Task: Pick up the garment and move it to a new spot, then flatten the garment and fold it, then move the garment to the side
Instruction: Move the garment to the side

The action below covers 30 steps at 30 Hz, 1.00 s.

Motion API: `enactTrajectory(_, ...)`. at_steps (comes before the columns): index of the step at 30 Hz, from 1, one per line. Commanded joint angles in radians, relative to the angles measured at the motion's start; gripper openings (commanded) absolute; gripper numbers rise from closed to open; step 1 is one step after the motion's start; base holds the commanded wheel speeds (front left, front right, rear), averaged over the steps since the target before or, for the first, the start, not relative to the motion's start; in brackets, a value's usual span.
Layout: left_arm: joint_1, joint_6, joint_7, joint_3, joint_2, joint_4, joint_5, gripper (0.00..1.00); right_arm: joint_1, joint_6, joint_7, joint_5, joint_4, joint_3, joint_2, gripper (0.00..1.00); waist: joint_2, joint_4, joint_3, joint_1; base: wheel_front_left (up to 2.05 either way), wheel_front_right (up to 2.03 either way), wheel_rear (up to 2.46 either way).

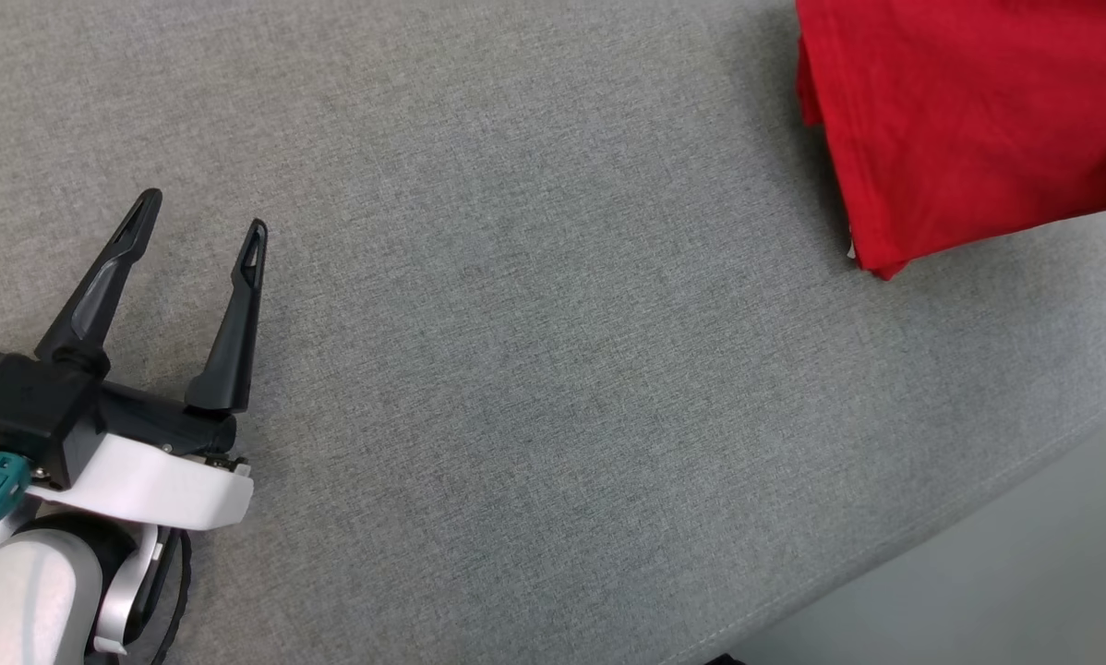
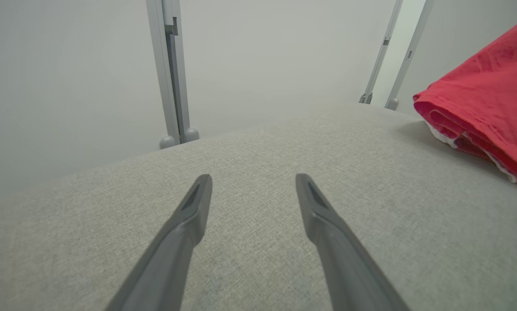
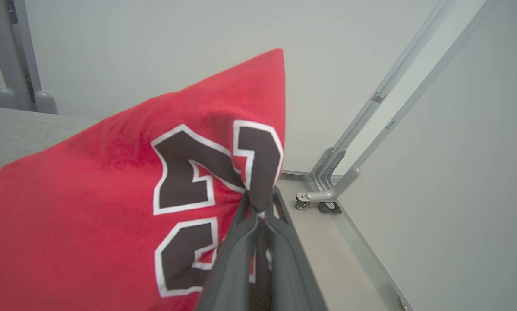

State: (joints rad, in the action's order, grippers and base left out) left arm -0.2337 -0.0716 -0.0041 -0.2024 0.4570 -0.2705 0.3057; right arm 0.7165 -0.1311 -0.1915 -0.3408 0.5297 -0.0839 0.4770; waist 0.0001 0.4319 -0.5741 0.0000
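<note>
Garment (image 1: 959,120), red, folded: at the right edge of the grey cushion (image 1: 534,369), one fold pinched in the closed right gripper (image 3: 260,205). Left gripper (image 1: 203,211): jaws spread, empty, well apart; broad bare cushion between.

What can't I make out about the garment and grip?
- Red fabric garment with dark numerals: head view, cut off by top and right edges; full outline unseen.
- Dark right tool: right wrist view, cloth covers the tips; layers pinched unclear.
- Garment's far side: left wrist view, cut by right edge.
</note>
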Motion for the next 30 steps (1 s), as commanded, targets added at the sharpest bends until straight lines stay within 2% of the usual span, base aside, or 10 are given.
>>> enactTrajectory(1, -0.020, 0.000, 0.001, 0.000, 0.003, -0.004, -0.009, 1.00, 0.027, 0.001, -0.015, 0.004, 0.024, 0.002, -0.001, 0.00, -0.0001, -0.001, -0.008, 0.0000, 0.00, 0.00, 0.00)
enactTrajectory(2, -0.024, 0.000, 0.003, -0.001, 0.004, -0.006, -0.008, 1.00, 0.041, 0.001, -0.023, 0.010, 0.052, 0.005, -0.006, 0.17, -0.0001, -0.002, -0.013, 0.0000, 0.00, 0.00, 0.00)
enactTrajectory(4, -0.026, 0.000, 0.008, -0.005, 0.006, -0.008, -0.009, 1.00, 0.063, 0.001, -0.037, 0.017, 0.109, 0.018, -0.019, 1.00, -0.0001, -0.006, -0.021, 0.0000, 0.00, 0.00, 0.00)
enactTrajectory(8, -0.019, -0.009, 0.005, -0.001, 0.013, -0.013, -0.016, 1.00, 0.092, 0.001, -0.061, 0.025, 0.190, 0.042, -0.042, 1.00, -0.0001, -0.015, -0.029, 0.0000, 0.00, 0.00, 0.00)
enactTrajectory(13, -0.004, -0.015, -0.007, 0.000, 0.008, -0.002, -0.007, 1.00, 0.066, 0.001, -0.074, 0.006, 0.204, 0.069, -0.066, 1.00, -0.0001, -0.028, -0.013, 0.0000, 0.00, 0.00, 0.00)
enactTrajectory(17, 0.001, -0.020, -0.027, 0.000, -0.006, 0.010, 0.004, 1.00, 0.019, 0.000, -0.074, -0.006, 0.141, 0.093, -0.097, 1.00, -0.0001, -0.041, 0.013, 0.0000, 0.00, 0.00, 0.00)
enactTrajectory(22, 0.025, -0.026, -0.064, -0.006, -0.031, 0.041, 0.024, 1.00, -0.098, 0.001, -0.073, -0.004, -0.006, 0.129, -0.158, 1.00, -0.0001, -0.074, 0.069, 0.0000, 0.00, 0.00, 0.00)
enactTrajectory(30, 0.047, -0.035, -0.141, -0.005, -0.086, 0.103, 0.064, 1.00, -0.311, 0.001, -0.073, 0.002, -0.231, 0.096, -0.281, 1.00, -0.0001, -0.161, 0.157, 0.0000, 0.00, 0.00, 0.00)
